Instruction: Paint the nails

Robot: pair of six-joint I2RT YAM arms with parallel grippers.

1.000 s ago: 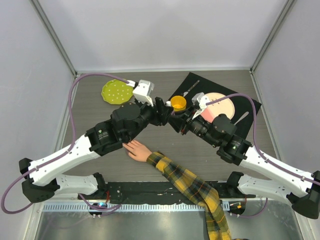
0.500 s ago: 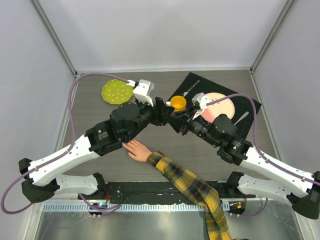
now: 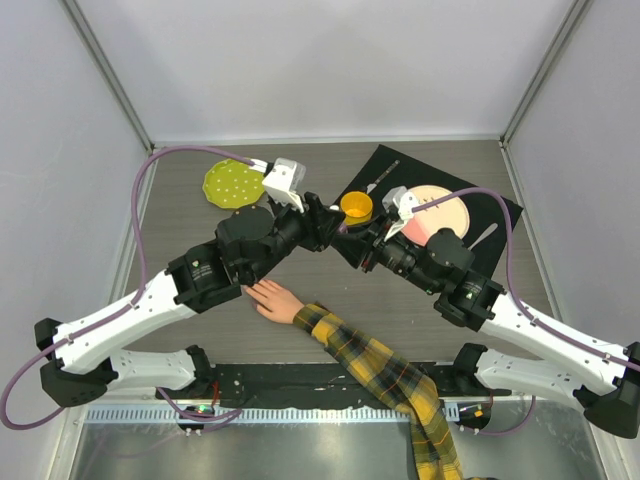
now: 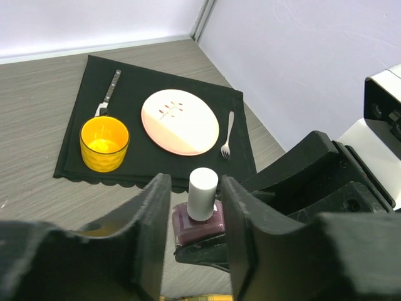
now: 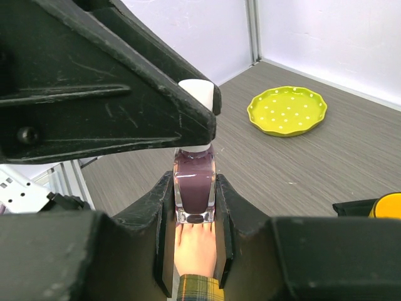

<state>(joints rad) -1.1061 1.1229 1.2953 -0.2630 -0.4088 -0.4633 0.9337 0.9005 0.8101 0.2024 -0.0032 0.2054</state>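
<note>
My right end effector (image 5: 194, 188) is clamped on the dark purple glass of a polish bottle (image 5: 194, 197), one finger against each flat side, holding it upright above the tabletop (image 3: 400, 300). My left end effector (image 4: 194, 185) meets it from the other side. Its jaws stand either side of the bottle's white cap (image 4: 203, 191), close on one side with a gap visible on the other, so they are parted and not gripping.

The mannequin hand (image 3: 270, 298) lies flat on the tabletop toward the near edge, just beside my left arm in the top view. Its plaid sleeve (image 3: 380, 375) runs off toward the near right. In the right wrist view the hand shows directly under the bottle. The nails are at its fingertips, but I cannot make them out: they are too small from above and hidden behind the bottle from the wrist.

Farther back, a black mat (image 4: 75, 119) carries a yellow cup (image 4: 104, 143), a pink plate (image 4: 180, 121) and a fork (image 4: 227, 135). A green dotted plate (image 5: 287, 110) sits apart on the far left.
</note>
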